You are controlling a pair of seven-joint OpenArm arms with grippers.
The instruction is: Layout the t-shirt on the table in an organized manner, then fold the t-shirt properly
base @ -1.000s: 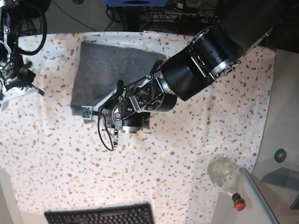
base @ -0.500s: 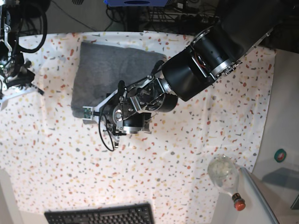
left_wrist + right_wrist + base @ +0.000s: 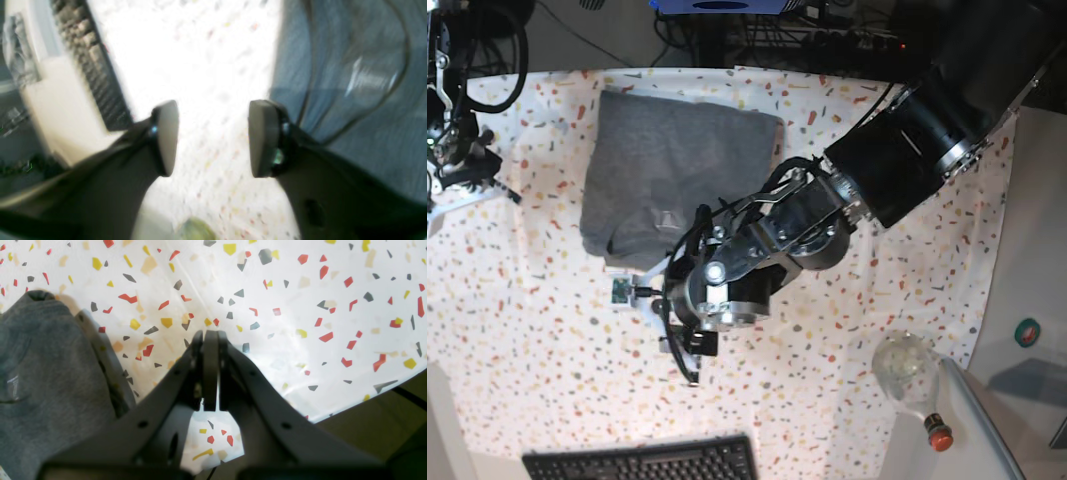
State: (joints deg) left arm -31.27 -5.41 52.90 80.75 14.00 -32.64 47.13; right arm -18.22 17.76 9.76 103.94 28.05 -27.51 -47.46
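1. The t-shirt [image 3: 667, 165] lies folded as a grey rectangle on the far left part of the table [image 3: 847, 330], flat on the speckled cloth.
2. The left gripper [image 3: 213, 138] is released: in its wrist view the two pads stand clearly apart and there is only the white cloth between them.
3. In this same view the grey shirt fills the right side, just beside the right pad [image 3: 262, 138], but the picture is blurred and I cannot tell if they touch.
4. In the base view the left arm [image 3: 827, 220] reaches over the table, and its end is just beside the near edge of the shirt.
5. The right gripper [image 3: 210, 370] is clenched, the jaws are pressed together and hold nothing.
6. It stands at the left edge of the table, and the shirt is at the left in its wrist view.
7. A keyboard [image 3: 642, 460] is at the near edge, and a bottle [image 3: 912, 385] lies at the near right.
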